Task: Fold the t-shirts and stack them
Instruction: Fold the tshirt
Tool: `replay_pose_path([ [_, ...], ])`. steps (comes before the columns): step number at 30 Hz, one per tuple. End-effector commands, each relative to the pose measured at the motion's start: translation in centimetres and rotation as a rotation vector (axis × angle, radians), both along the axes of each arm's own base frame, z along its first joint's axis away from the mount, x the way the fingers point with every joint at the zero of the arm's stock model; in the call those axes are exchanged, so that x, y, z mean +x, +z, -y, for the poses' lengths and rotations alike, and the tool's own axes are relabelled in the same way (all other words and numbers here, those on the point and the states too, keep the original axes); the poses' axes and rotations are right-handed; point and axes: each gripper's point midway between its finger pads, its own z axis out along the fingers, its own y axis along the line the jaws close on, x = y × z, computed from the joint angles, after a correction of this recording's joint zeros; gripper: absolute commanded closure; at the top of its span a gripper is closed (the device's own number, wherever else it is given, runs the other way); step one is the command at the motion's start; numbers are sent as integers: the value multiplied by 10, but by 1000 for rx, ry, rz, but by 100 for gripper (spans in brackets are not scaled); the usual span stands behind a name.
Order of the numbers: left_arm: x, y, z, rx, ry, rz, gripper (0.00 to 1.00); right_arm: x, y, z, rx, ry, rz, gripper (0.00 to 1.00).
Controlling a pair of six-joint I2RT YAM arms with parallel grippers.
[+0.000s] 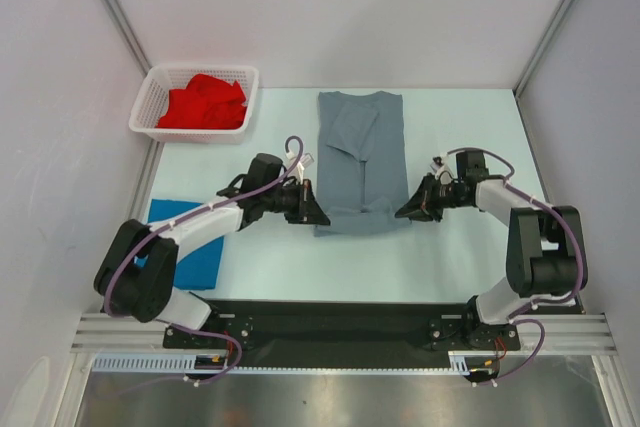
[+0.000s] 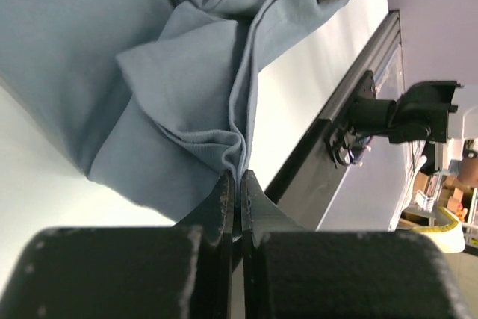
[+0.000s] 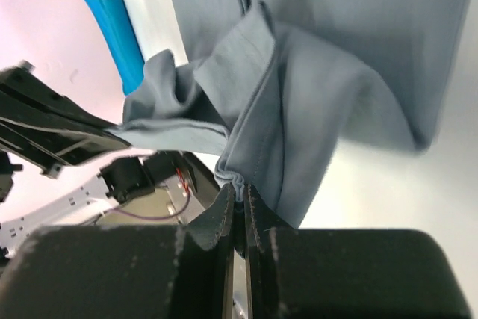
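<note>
The slate grey t-shirt (image 1: pixel 360 157) lies in the table's middle, folded into a long strip with its sleeves tucked in. My left gripper (image 1: pixel 318 214) is shut on its near left corner, and the hem (image 2: pixel 237 153) shows pinched between the fingers. My right gripper (image 1: pixel 403 211) is shut on the near right corner, with the cloth edge (image 3: pixel 240 178) pinched there. Both corners are lifted a little. The bright blue t-shirt (image 1: pixel 190 247) lies folded at the left, partly under my left arm. The red t-shirt (image 1: pixel 205 102) is bunched in the basket.
The white mesh basket (image 1: pixel 143 109) stands at the back left corner. White walls enclose the table on three sides. A black rail (image 1: pixel 330 322) runs along the near edge, between the arm bases.
</note>
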Motion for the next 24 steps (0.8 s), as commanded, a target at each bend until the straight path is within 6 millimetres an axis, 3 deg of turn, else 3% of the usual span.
replay_pose_path([
  [1, -12, 16, 4, -35, 2, 35, 100, -23, 12, 0, -11, 15, 35, 100],
  [6, -33, 6, 4, -26, -7, -8, 100, -54, 12, 2, -17, 13, -2, 100],
  [8, -51, 0, 7, -27, -20, -34, 100, -65, 14, 2, -16, 11, -7, 100],
  [13, -88, -19, 12, -21, -57, -103, 100, -105, -2, -2, -22, 22, -85, 100],
  [17, -104, -26, 12, -7, -72, -126, 100, -132, -7, -3, -46, 31, -111, 100],
  [19, -111, -31, 8, 0, -71, -146, 100, -139, -5, -7, -77, 55, -97, 100],
  [24, -117, -35, 4, 14, -77, -152, 100, -147, -16, 3, -174, -21, -166, 100],
])
